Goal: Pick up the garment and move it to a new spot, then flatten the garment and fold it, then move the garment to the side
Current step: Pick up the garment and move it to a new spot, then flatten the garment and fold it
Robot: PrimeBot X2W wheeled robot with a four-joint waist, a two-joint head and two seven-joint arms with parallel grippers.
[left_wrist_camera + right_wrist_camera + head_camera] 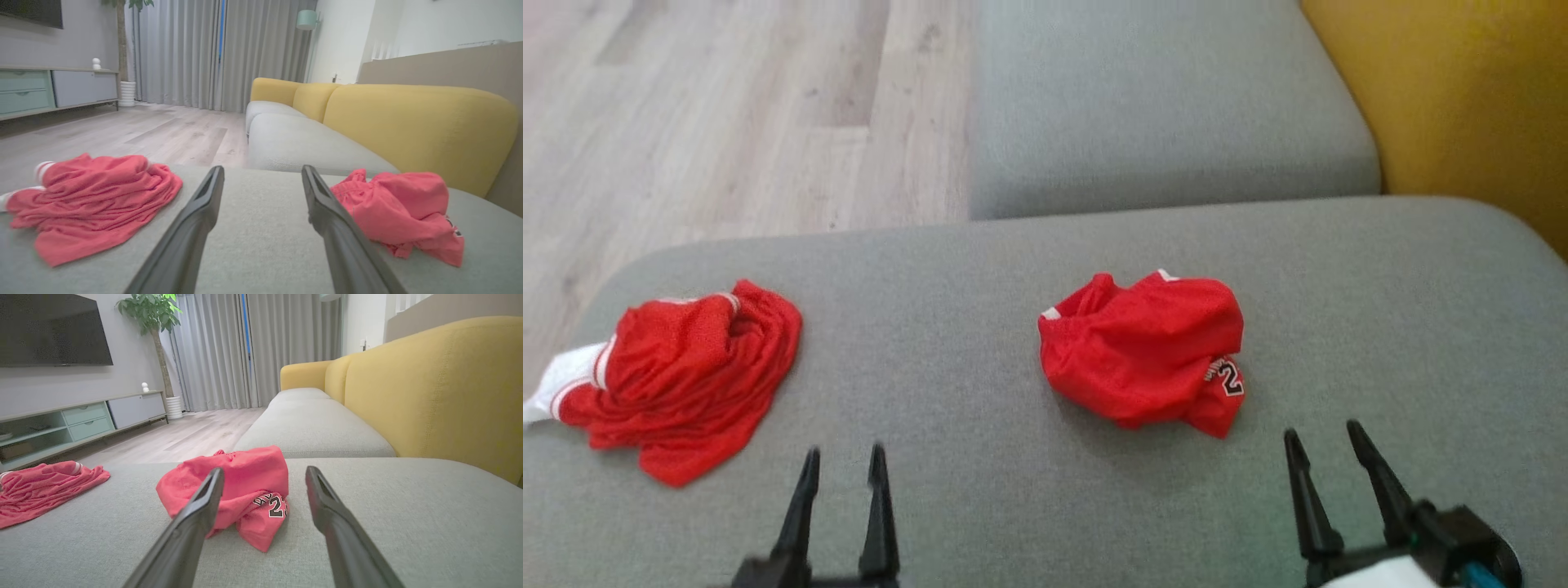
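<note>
Two red garments lie on the grey sofa seat (pixel 980 327), both crumpled, neither flat nor folded. In the head view the white-trimmed garment (pixel 686 371) sits at 9 o'clock near the seat's edge. The numbered garment (pixel 1143 351) lies just right of centre, toward 3 o'clock, well apart from the first.

The left hand (pixel 844 449) hovers at 7 o'clock and the right hand (pixel 1322 429) at 5 o'clock. Both are released, with fingers spread and nothing between them, and neither touches cloth.

The work looks to be at its start: a garment has yet to be picked up or flattened. The numbered garment lies at 11 o'clock from the right hand, so it seems the likelier target, though I cannot tell for sure. The next move calls for reaching forward and pinching an edge or corner rather than the bunched middle, so that the cloth can open out.

Count: two garments, two hands, two grey seat cushions, several yellow back cushions
</note>
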